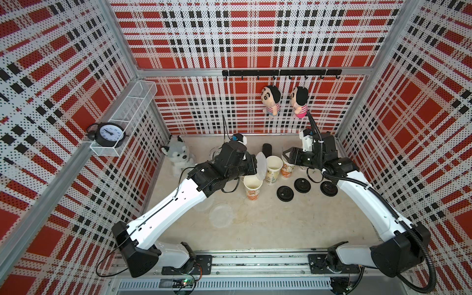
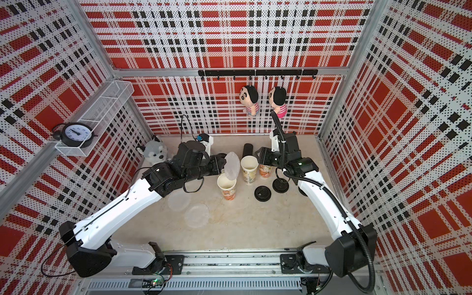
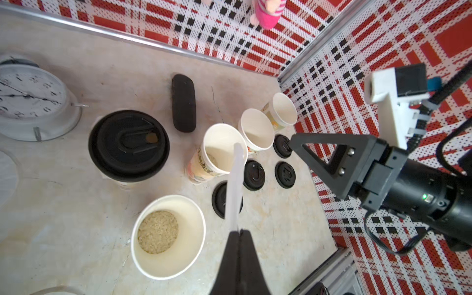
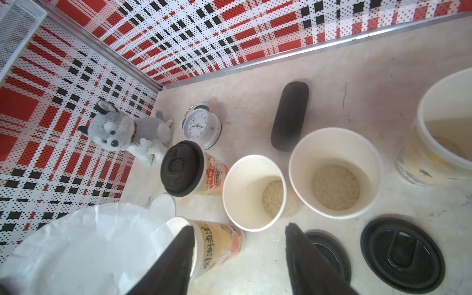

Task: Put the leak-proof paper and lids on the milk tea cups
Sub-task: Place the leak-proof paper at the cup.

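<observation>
My left gripper (image 3: 240, 231) is shut on the edge of one leak-proof paper (image 3: 235, 184), a translucent round sheet held upright. In both top views this paper (image 1: 261, 166) (image 2: 232, 166) stands just above the nearest open milk tea cup (image 1: 252, 187) (image 3: 168, 233). More open cups (image 1: 273, 169) (image 1: 287, 167) stand behind it, with grainy filling inside. One cup (image 4: 182, 168) wears a black lid. My right gripper (image 4: 239, 226) is open above the cups and holds nothing; it shows in a top view (image 1: 284, 155) beside the far cups. Two more papers (image 1: 221, 214) (image 2: 178, 200) lie flat on the table.
Several loose black lids (image 1: 285, 193) (image 1: 302, 184) (image 1: 329, 188) lie right of the cups. A black cylinder (image 1: 267, 149) stands behind them. A white clock (image 4: 200, 125) and a plush husky (image 1: 178, 155) sit at the back left. Plaid walls enclose the table.
</observation>
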`<state>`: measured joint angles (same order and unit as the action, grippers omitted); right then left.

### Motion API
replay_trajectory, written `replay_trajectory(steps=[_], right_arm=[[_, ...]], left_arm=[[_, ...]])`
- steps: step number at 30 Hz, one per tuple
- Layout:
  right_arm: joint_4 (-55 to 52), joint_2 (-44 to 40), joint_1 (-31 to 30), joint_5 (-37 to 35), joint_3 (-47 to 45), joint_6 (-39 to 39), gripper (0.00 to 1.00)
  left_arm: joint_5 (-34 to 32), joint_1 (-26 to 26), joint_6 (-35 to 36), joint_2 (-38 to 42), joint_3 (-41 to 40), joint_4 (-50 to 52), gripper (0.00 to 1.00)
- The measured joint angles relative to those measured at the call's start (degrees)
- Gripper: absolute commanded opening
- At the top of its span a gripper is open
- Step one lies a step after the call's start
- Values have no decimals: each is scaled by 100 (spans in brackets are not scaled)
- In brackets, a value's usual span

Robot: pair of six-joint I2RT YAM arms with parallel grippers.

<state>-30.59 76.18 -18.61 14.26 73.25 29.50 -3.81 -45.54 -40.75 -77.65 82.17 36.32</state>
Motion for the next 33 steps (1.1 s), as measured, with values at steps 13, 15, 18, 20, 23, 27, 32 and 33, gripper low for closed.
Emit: replay_trajectory(steps=[13,15,18,20,23,27,32,33], right_arm=[[-37,2,70,111,-70,-4,60],[-33,2,70,129,-79,-4,60],[-35,11,70,155,-90,-2,60],[-33,17,70,164,-90,-2,60],[-31,33,70,197,-92,0,60],[-28,52,70,216,-94,0,61],[-15,55,70,229,-111,0,61],[-11,55,70,232,-111,0,61]], left_arm=[[-120,354,-177,-190,-1445,-258,0],[-164,446,-186,-186,-1563,-267,0],[-216,544,-186,-175,-1685,-271,0],[-229,564,-186,-166,-1725,-284,0],[-229,566,-186,-149,-1753,-293,0],[-229,566,-186,-149,-1753,-310,0],[-214,566,-186,-136,-1753,-334,0],[-203,566,-186,-120,-1753,-334,0]])
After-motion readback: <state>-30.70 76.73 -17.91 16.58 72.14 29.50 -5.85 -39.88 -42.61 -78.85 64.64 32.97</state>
